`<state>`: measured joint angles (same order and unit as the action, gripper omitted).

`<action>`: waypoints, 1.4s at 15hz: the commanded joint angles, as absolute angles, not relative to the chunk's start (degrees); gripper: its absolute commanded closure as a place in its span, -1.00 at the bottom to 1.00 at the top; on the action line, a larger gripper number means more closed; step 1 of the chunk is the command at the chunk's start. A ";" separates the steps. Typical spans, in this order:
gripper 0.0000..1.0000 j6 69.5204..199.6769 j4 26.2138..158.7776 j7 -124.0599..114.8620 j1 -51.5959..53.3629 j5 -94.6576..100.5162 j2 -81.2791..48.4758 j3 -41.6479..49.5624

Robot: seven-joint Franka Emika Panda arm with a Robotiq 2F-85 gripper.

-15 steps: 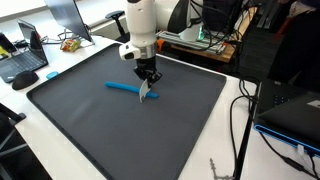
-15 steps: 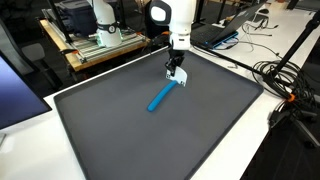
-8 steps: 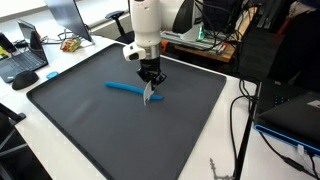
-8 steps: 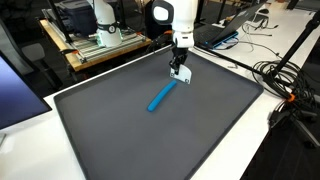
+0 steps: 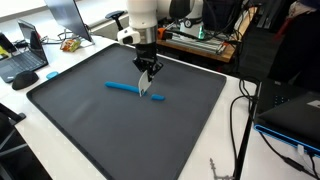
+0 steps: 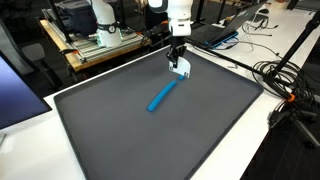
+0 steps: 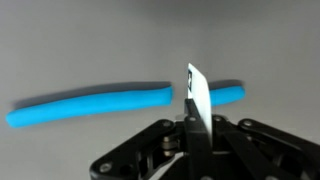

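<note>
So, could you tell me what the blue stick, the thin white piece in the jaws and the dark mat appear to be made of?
The blue stick is probably modelling clay or dough, matte: even colour, a rounded end, no glints. The white piece is likely card or thin plastic: flat, thin-edged, and straight while gripped. The dark mat seems to be rubber or fabric: matte grey, no reflections.

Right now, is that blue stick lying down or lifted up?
Lying down: the blue stick rests flat on the dark mat, while the gripper above holds only a white card.

card (image 7: 196, 95) in gripper (image 5: 148, 72) over stick (image 5: 123, 88); stick on mat (image 5: 100, 130)
</note>
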<state>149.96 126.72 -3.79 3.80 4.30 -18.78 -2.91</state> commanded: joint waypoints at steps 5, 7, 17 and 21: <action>0.98 149.25 129.51 2.18 0.66 3.77 -14.03 -1.10; 0.98 148.90 128.90 2.25 0.40 4.28 -14.78 -0.46; 0.98 149.12 125.92 0.64 1.07 5.53 -19.69 0.66; 0.98 148.82 124.35 0.78 1.18 5.44 -21.73 0.70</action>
<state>149.76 126.47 1.19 0.78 4.81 -19.98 0.32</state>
